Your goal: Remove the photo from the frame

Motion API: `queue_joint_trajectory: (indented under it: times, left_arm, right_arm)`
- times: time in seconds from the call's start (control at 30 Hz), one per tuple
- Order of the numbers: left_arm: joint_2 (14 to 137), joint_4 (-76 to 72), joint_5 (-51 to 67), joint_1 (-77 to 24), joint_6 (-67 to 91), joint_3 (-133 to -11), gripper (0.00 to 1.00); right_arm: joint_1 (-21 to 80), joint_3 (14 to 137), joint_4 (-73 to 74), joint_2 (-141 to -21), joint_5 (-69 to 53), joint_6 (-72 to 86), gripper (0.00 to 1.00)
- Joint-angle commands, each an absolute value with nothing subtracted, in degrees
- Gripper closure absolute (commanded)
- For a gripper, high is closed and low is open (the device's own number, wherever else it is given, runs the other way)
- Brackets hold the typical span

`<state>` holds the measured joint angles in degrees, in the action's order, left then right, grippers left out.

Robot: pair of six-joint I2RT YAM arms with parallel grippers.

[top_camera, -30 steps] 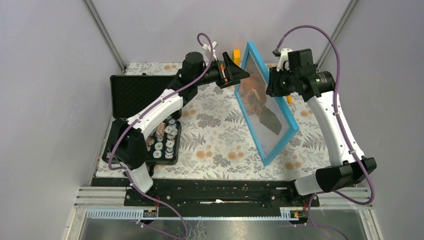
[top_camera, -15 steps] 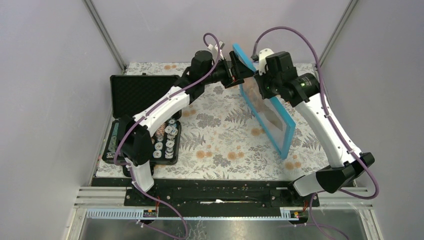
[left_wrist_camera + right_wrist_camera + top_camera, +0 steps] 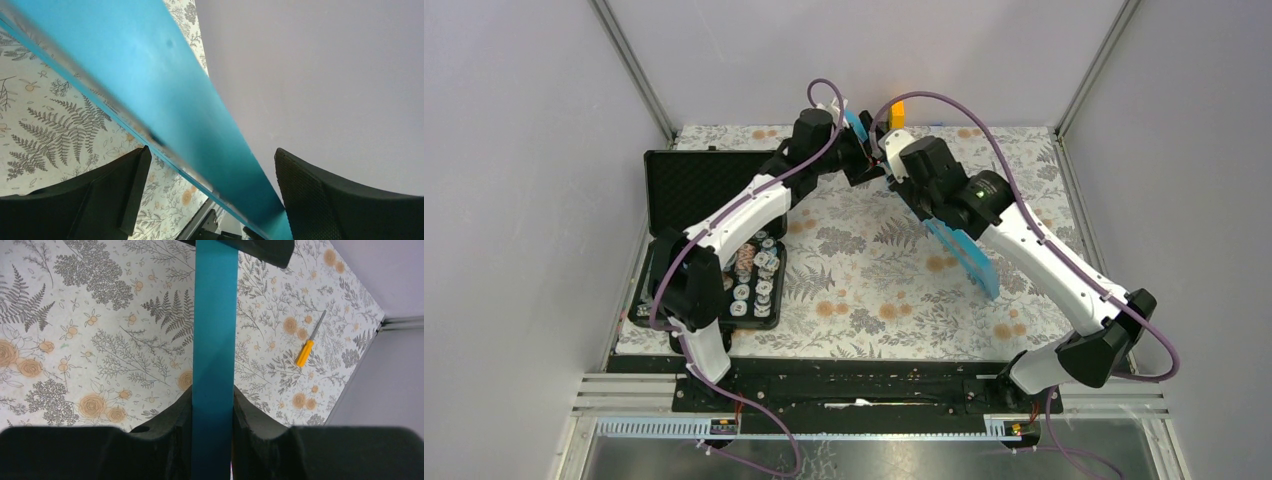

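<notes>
The frame (image 3: pixel 972 258) stands on its edge over the flowered table, nearly edge-on to the top camera, so only its light-blue rim shows. My right gripper (image 3: pixel 896 170) is shut on that rim; in the right wrist view the two fingers press on the blue edge (image 3: pixel 214 340) from both sides (image 3: pixel 212 407). My left gripper (image 3: pixel 869 158) is open at the frame's upper far corner. In the left wrist view the blue rim (image 3: pixel 165 90) runs between its spread fingers (image 3: pixel 100 200) without touching them. The photo is hidden.
An open black foam-lined case (image 3: pixel 699 185) lies at the left, with a tray of several small round parts (image 3: pixel 749 285) in front of it. An orange-handled screwdriver (image 3: pixel 305 352) lies on the cloth near the back wall (image 3: pixel 897 110).
My right arm has swung the frame left and turned it from face-on to nearly edge-on. My left gripper has drawn back left, staying by the frame's top corner.
</notes>
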<state>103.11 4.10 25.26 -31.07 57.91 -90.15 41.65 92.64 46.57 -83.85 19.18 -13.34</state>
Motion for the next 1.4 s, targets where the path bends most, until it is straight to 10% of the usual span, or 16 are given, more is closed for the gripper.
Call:
queue_joint_trajectory:
  times: [0.0,0.43,0.87,1.37]
  left_arm:
    - [99.7,3.9,25.2,-30.8,59.2,-88.4,0.03]
    - [95.7,9.4,23.8,-29.3,58.4,-85.3,0.34]
    - [93.7,22.6,32.2,-24.8,38.2,-73.3,0.90]
    - [109.4,28.9,33.8,-21.1,17.9,-80.7,0.85]
  right_arm:
    - [44.6,93.0,40.0,-83.2,19.1,-16.3,0.68]
    - [45.3,96.3,47.0,-82.5,-3.5,-15.0,0.02]
    - [33.8,101.7,51.0,-80.9,-26.4,-10.5,0.00]
    - [2.0,77.1,50.0,-83.2,-38.2,-12.8,0.00]
